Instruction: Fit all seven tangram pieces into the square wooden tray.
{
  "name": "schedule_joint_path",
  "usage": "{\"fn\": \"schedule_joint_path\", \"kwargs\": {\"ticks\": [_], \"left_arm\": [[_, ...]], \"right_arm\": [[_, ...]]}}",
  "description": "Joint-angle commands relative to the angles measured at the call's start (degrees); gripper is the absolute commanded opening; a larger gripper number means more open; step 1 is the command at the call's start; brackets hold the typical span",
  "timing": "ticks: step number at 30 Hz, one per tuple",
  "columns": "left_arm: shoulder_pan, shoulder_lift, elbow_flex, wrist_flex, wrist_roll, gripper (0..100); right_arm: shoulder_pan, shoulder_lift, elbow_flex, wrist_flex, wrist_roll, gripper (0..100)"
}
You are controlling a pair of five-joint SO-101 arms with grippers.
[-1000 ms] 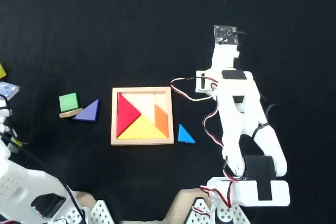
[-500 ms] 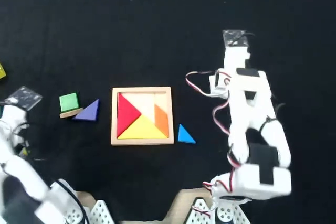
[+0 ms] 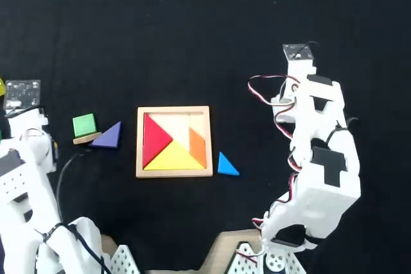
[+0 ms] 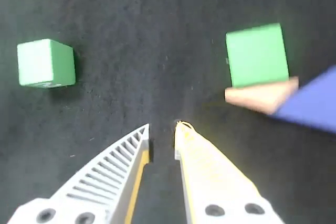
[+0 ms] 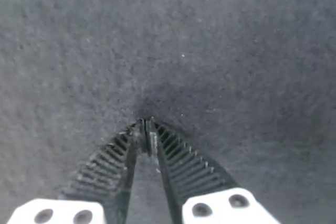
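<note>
Two white arms are seen from above at a black surface (image 3: 192,43). The left gripper (image 4: 163,132) is held low over the surface, with its fingers set a narrow gap apart. A green square piece (image 4: 257,54) is found near this gripper, ahead of it and toward its tray side. A tan piece (image 4: 260,97) is laid against the edge of the square nearest the gripper. A purple triangle (image 4: 310,103) is met at the tan piece's far end; whether the two touch or overlap cannot be told. A green cube (image 4: 46,62) is placed ahead of the left gripper on its other side, well apart from the square piece. A small yellow piece (image 3: 1,86) is seen farther out on that same side.

The square wooden tray (image 3: 174,109) is set between the two grippers, just beyond the purple triangle from the left gripper. Inside it a red triangle (image 3: 154,139), a yellow triangle (image 3: 170,158) and an orange piece (image 3: 197,147) are fitted together, and part of the tray floor is left uncovered. A blue triangle (image 3: 226,165) is laid just beside the tray on the side facing the right gripper.

The right gripper (image 5: 144,127) is held over bare surface with its fingers pressed together, well apart from the tray and the blue triangle.
</note>
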State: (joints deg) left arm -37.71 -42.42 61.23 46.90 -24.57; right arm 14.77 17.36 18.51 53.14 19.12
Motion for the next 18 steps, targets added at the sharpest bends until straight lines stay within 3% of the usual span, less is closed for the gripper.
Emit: {"fn": "schedule_joint_path", "kwargs": {"ticks": [1,7,18], "left_arm": [[1.0,-1.8,3.8,-9.8,11.0,10],[1.5,-1.9,8.1,-13.8,23.6,10],[1.5,-1.9,11.4,-15.0,24.1,10]], "right_arm": [[2.9,-0.2,-2.9,0.4,4.5,1.1],[10.5,0.0,-2.8,-3.9,12.3,1.0],[14.5,11.4,-6.9,-4.5,19.3,1.0]]}}
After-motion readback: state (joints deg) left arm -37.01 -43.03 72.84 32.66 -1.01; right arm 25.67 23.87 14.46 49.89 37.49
